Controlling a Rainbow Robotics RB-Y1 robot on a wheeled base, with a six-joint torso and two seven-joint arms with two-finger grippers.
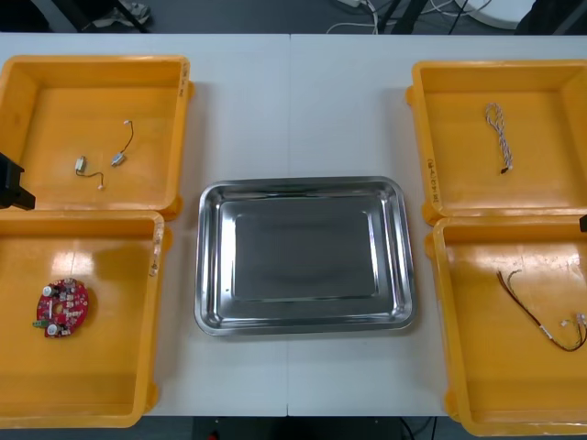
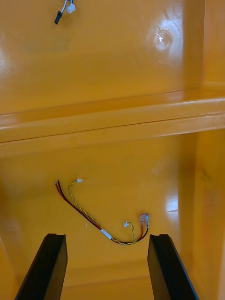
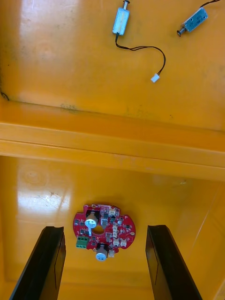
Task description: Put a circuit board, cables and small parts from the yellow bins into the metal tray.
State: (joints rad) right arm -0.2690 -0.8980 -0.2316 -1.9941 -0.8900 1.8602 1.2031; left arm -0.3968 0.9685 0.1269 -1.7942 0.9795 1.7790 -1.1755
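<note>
Left gripper [image 3: 104,228], fingers apart, facing one round red circuit board [image 3: 104,230]; right gripper [image 2: 107,236], likewise, facing one red-and-yellow cable [image 2: 105,234]; four yellow bins [image 1: 55,110].

Cut off at picture edges: the twisted blue and white cable [image 2: 64,10] in the right wrist view, the black lead of a small metal part [image 3: 193,21] in the left wrist view, and the near right yellow bin [image 1: 486,367] in the front view.

Left tool [image 3: 105,228], spread wide, hangs above a red circuit board [image 3: 104,230]; two small metal parts [image 3: 121,21] lie in the far bin [image 3: 56,61].
</note>
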